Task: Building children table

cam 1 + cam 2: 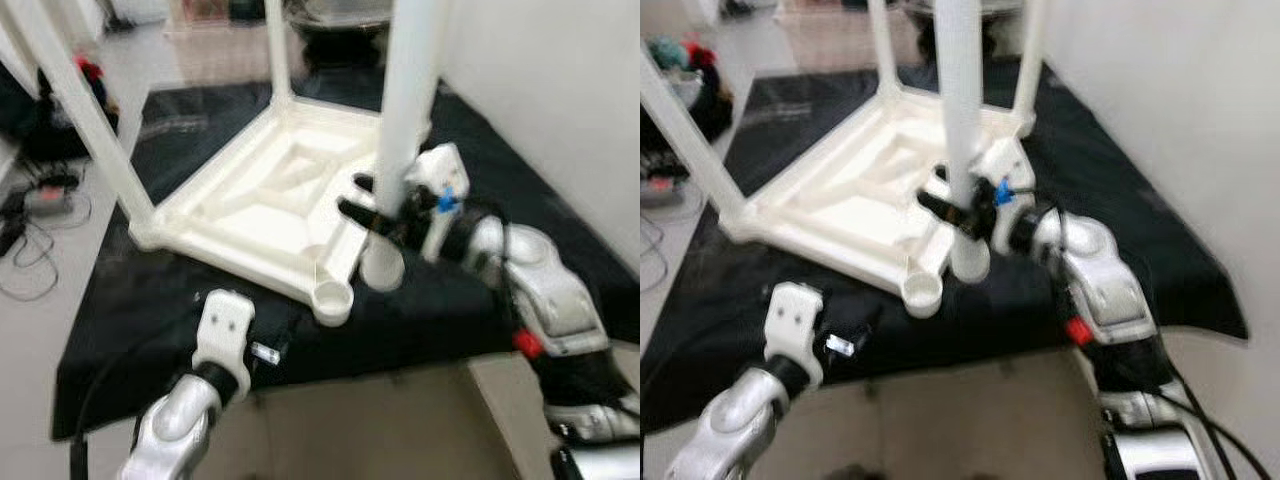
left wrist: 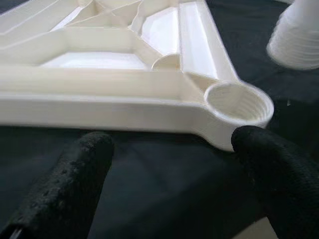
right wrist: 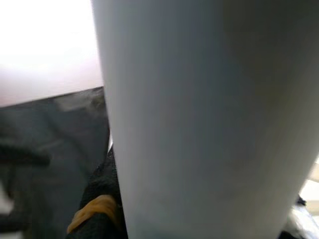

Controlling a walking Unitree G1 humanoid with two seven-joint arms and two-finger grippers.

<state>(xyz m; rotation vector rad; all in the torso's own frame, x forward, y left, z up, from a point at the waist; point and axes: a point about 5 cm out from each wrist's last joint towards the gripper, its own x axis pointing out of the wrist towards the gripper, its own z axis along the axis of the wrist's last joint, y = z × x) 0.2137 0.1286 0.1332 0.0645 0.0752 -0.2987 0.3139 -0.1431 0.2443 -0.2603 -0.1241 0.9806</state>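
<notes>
Right tool (image 1: 385, 205) squeezing a loose white leg (image 1: 408, 130) upright beside the upside-down table top's (image 1: 270, 200) empty corner hole (image 1: 332, 296), left tool (image 2: 169, 164) open near that hole, black cloth (image 1: 150, 300) underneath

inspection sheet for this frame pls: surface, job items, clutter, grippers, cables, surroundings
Surface: black cloth spread over a table on a pale floor.
Job's things: white tabletop lies upside down on the cloth, three legs standing in its corners; the near corner socket is empty; a fourth leg is held upright beside it, foot above the cloth.
Clutter: nothing seen on the cloth.
Grippers: right gripper shut on the fourth leg; left gripper open, low over the cloth before the empty socket.
Cables: wires on the floor at left.
Surroundings: white wall at right.
</notes>
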